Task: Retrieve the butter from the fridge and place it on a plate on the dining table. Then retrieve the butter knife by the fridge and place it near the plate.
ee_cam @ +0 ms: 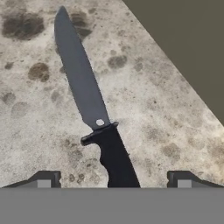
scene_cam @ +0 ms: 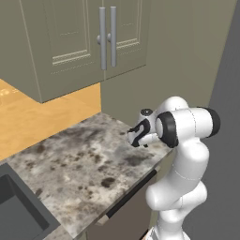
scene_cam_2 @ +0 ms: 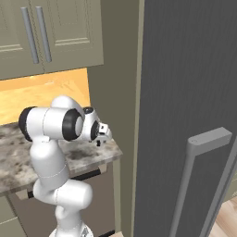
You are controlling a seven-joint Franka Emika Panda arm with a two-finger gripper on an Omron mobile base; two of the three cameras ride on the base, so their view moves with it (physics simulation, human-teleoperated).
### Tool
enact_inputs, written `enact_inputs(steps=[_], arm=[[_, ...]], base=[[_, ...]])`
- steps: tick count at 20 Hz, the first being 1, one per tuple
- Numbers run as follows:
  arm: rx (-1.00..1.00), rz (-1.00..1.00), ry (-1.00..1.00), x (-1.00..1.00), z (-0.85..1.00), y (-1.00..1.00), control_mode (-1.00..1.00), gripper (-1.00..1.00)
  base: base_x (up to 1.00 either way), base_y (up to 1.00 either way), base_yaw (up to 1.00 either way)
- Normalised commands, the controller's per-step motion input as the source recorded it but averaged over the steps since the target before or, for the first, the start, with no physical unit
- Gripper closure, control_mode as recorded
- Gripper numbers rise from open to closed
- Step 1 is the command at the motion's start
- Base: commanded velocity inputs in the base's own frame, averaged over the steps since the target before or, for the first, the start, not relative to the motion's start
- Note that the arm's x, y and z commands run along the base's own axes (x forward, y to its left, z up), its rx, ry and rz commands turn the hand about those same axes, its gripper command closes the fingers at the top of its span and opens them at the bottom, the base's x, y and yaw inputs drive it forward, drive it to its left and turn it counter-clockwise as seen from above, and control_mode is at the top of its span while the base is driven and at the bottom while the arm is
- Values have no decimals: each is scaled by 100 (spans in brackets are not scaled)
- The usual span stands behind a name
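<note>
The butter knife (ee_cam: 94,118) lies flat on the marbled tabletop (ee_cam: 166,131) directly under the hand (ee_cam: 113,180), its black handle running between the two spread fingertips (ee_cam: 43,180) and its dark blade pointing away from them; the hand is open, with nothing gripped. That close look comes from the hand view; from the left base view the hand (scene_cam: 136,136) hangs low over the tabletop (scene_cam: 79,164) near its far corner, and the knife cannot be made out beneath it. The right base view adds the fridge (scene_cam_2: 185,92), a tall dark grey door with a bar handle (scene_cam_2: 196,180), standing just beside the hand (scene_cam_2: 102,133) past the tabletop's end. Olive-green cabinets (scene_cam: 79,42) hang above and beyond the hand, and a dark sink (scene_cam: 18,211) sits well apart at the tabletop's other end.
</note>
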Motion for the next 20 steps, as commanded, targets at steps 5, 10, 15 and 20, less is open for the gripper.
enact_inputs(steps=[5,10,15,20], arm=[[5,0,0,0,-30,0,-100,100],[2,0,0,0,-10,0,-100,100],[0,0,0,0,0,0,-100,100],[-1,0,0,0,4,16,-100,100]], base=[[0,0,0],[0,0,0],[0,0,0],[0,0,0]])
